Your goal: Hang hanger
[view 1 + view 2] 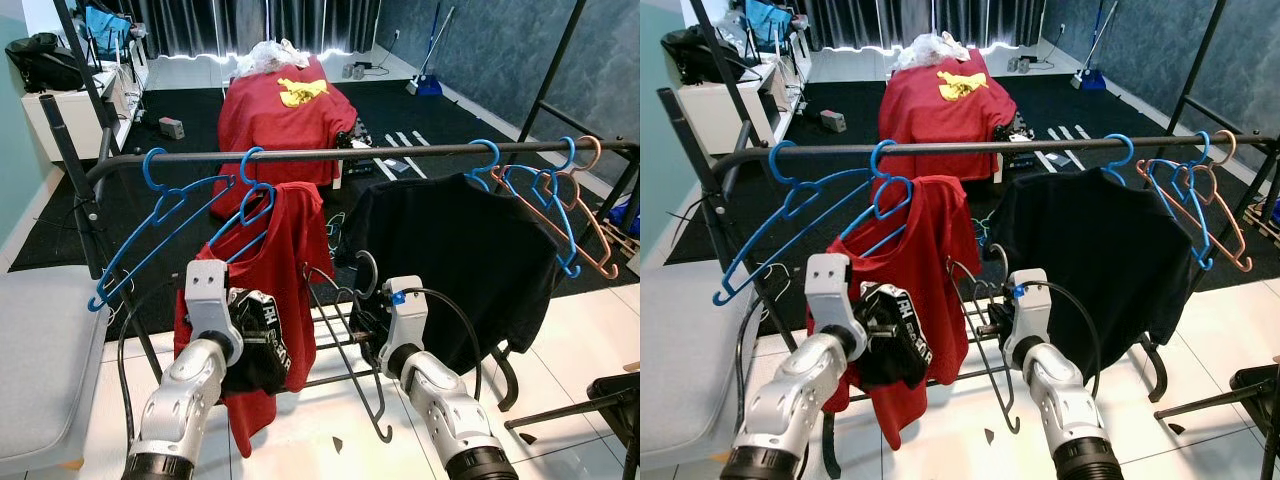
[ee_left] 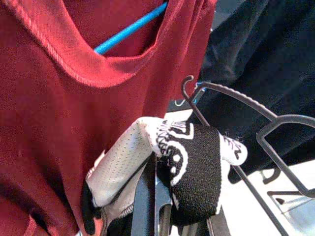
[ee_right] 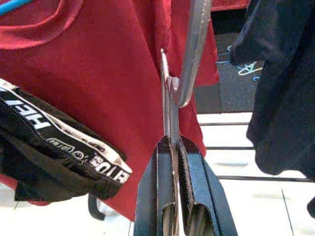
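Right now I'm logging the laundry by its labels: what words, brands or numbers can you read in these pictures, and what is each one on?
"HEI", cut off by a fold: on the black waistband of the black garment held by the left hand.
"OLE" or similar beside round marks: on that waistband lower down, partly readable.
White lettering on that garment in the head views: too blurred to read.
Yellow print on the red cloth behind: no readable text.

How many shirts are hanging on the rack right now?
2. A red shirt hangs on a blue hanger left of the rail's middle, and a black shirt hangs to its right. More may be hidden behind them.
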`<state>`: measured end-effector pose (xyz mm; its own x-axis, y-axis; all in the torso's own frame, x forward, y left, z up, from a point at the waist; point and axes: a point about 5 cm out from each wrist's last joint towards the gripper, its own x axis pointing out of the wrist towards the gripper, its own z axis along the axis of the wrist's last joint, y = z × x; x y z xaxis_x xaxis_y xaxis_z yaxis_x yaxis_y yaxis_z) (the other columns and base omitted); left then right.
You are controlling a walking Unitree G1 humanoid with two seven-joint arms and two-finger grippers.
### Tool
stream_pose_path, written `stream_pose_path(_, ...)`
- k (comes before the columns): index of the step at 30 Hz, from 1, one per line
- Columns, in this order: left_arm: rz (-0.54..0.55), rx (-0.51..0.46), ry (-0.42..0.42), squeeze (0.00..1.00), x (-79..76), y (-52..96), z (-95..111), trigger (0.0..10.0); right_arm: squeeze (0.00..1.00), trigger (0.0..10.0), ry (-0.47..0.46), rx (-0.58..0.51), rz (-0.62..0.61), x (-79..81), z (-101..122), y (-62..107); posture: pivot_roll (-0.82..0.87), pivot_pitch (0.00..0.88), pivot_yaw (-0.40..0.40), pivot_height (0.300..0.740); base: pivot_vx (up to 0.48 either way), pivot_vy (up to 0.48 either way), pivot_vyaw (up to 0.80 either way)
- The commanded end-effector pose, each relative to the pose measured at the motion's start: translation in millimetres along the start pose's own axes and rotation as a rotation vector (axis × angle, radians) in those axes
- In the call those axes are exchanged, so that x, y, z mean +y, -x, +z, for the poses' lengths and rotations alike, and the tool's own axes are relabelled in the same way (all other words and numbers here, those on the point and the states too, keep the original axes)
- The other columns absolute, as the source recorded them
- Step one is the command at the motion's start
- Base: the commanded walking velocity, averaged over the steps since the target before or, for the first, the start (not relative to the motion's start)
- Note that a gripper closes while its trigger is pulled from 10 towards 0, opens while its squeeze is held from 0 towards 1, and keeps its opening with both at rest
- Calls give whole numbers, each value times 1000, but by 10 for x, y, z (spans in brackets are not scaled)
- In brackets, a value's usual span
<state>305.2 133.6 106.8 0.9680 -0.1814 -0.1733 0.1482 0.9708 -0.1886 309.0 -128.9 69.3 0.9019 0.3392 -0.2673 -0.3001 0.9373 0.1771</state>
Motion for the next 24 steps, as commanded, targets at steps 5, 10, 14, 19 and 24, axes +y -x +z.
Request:
stream_pose_path(5, -23, 10, -25, 0, -22, -14, 10, 10000, 0, 10000, -4, -7, -2, 4, 18, 1, -48, 25, -23, 740, -292, 0, 0)
stream_pose_path(10, -31, 11, -28, 0, -36, -26, 15, 10000, 0, 10000, -4, -5, -1, 3, 14, 0, -48, 23, -25, 740, -292, 0, 0)
stream_pose_path(14, -41, 12, -31, 0, -51, -35, 19, 10000, 0, 10000, -5, -4, -3, -6, 16, 1, -48, 23, -25, 740, -285, 0, 0)
stream_pose_path(19, -43, 14, -32, 0, -51, -39, 19, 10000, 0, 10000, -6, -5, -10, -30, 27, 1, -49, 24, -23, 740, -285, 0, 0)
stream_pose_path(24, -43, 14, -34, 0, -49, -40, 19, 10000, 0, 10000, -6, -5, -11, -35, 29, 1, -49, 21, -22, 740, -283, 0, 0)
